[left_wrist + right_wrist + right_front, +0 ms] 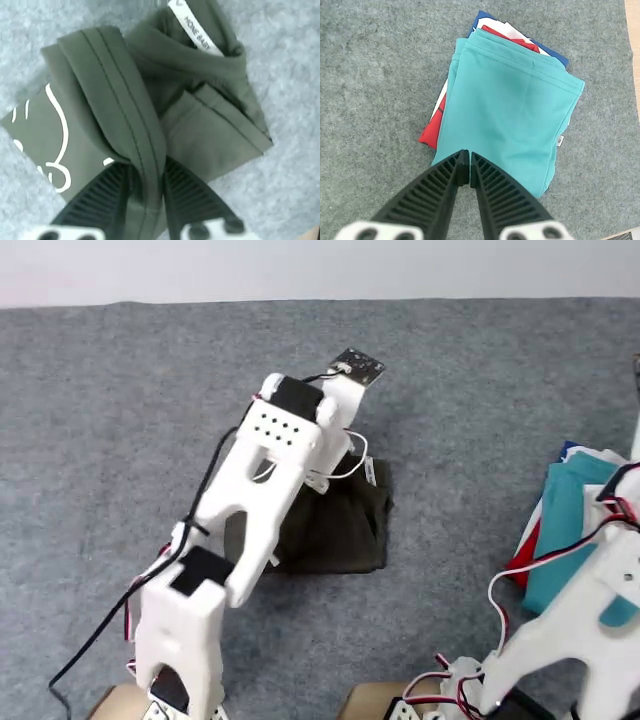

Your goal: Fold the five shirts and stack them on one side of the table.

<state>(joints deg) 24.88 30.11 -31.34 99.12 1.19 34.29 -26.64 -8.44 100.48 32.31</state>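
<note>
A dark olive shirt [345, 525] lies partly folded near the middle of the grey table, with the left arm above it. In the left wrist view my left gripper [146, 172] is shut on a stitched fold of the olive shirt [120, 105], which bears a white drawing and a white neck label. At the right edge lies a stack of folded shirts [565, 530]. A teal shirt [512, 107] is on top of it, with red, white and blue ones under it. My right gripper [469, 167] hangs shut high above the near edge of the teal shirt, holding nothing.
Grey felt [120, 420] covers the table, with free room on the left and at the back. A bare wooden strip [632, 55] borders the felt beside the stack. Loose cables [520, 575] run along the right arm.
</note>
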